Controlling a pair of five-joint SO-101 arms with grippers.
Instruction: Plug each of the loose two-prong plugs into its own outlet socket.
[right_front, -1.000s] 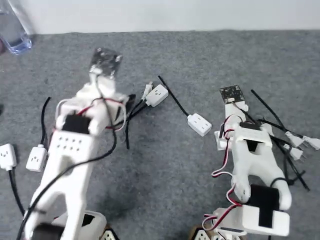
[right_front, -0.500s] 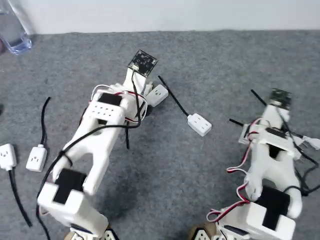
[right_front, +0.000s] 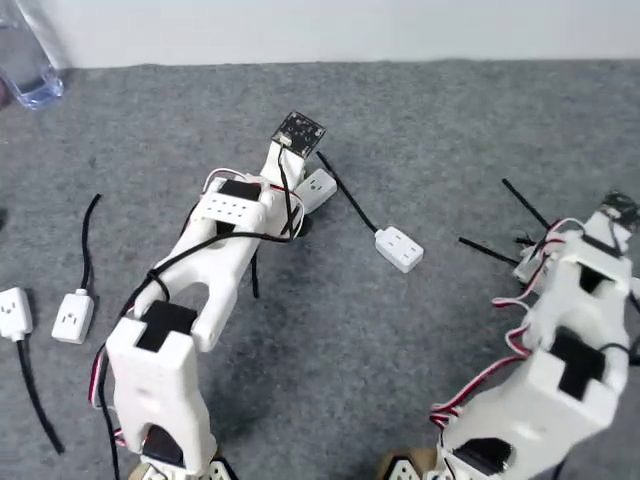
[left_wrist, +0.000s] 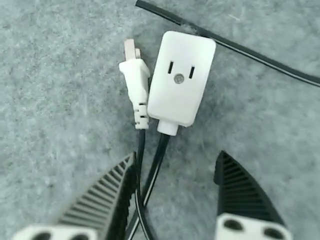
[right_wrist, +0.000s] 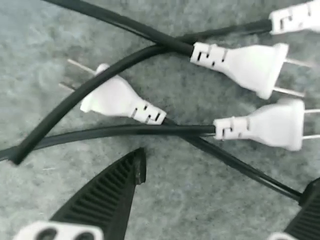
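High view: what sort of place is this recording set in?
Probably a robotics lab bench: a grey carpet-like table cover against a plain white wall, with loose white outlet sockets and white two-prong plugs on black cords staged for practice.

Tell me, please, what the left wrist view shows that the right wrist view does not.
Left wrist view: a white outlet socket lying face up, with one two-prong plug close beside it, their cords running back between the jaws.
Right wrist view: three whole loose plugs, and part of a fourth plug at the edge, on crossing cords.
Shared: grey carpet, black cords, white plugs, and a pair of open black jaws.
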